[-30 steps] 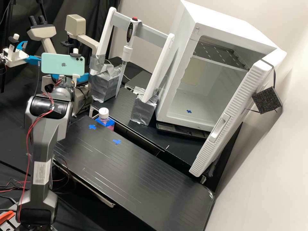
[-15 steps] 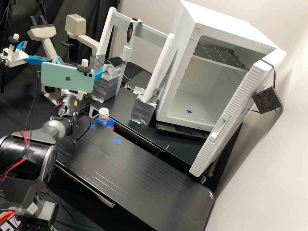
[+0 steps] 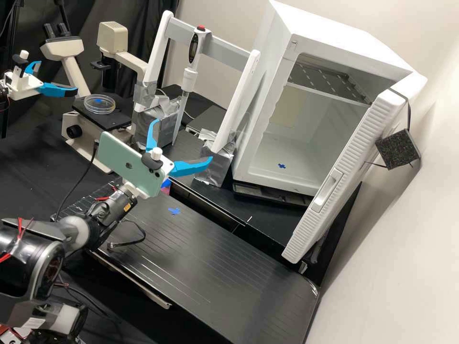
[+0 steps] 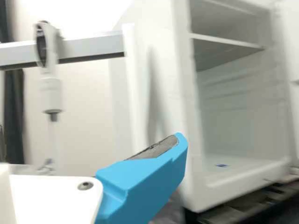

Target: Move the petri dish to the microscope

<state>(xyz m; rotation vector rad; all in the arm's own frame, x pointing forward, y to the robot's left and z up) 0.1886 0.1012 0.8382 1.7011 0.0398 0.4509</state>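
Swung with its gripper [image 3: 182, 141] and one phone [image 3: 136, 165] away from the microscope [image 3: 62, 48] toward the open white cabinet [image 3: 334, 40] since the earlier frame. Two blue fingers [image 3: 189, 168], spread wide apart, empty. One petri dish [image 3: 99, 103], out of the grip, lying flat on the one black stage [image 3: 114, 119] of the single microscope, toward the far-left edge as seen in the high view. Two eyepieces [image 3: 63, 29] above. Between microscope and cabinet, one upright pipette [image 3: 190, 79] on a rack with two white posts [image 3: 239, 102], each in its own silver-wrapped base [image 3: 220, 165]. Inside the cabinet, one shelf [image 3: 330, 83]; on its floor, one blue mark [image 3: 281, 166]. On the black table [image 3: 215, 267], one blue cross [image 3: 174, 210], near the long edge facing the cabinet.
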